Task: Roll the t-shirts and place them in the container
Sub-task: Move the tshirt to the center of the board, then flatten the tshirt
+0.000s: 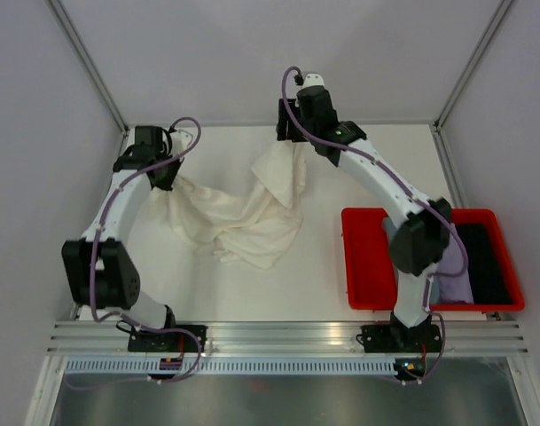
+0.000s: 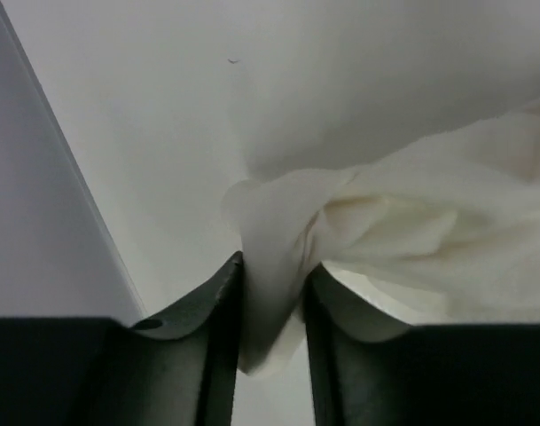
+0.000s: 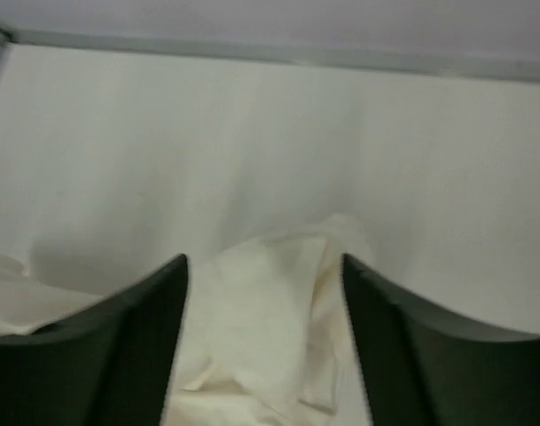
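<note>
A cream-white t-shirt lies crumpled on the white table, stretched between my two grippers. My left gripper is at the far left, shut on a bunched corner of the shirt; in the left wrist view the fabric is pinched between the gripper's fingers. My right gripper is at the far middle, over the shirt's other end. In the right wrist view this gripper stands wide open, with a fold of the shirt lying between and below the fingers.
A red bin stands at the right near edge, under the right arm. It holds a lilac cloth and something black. Grey walls close the table at the back and sides.
</note>
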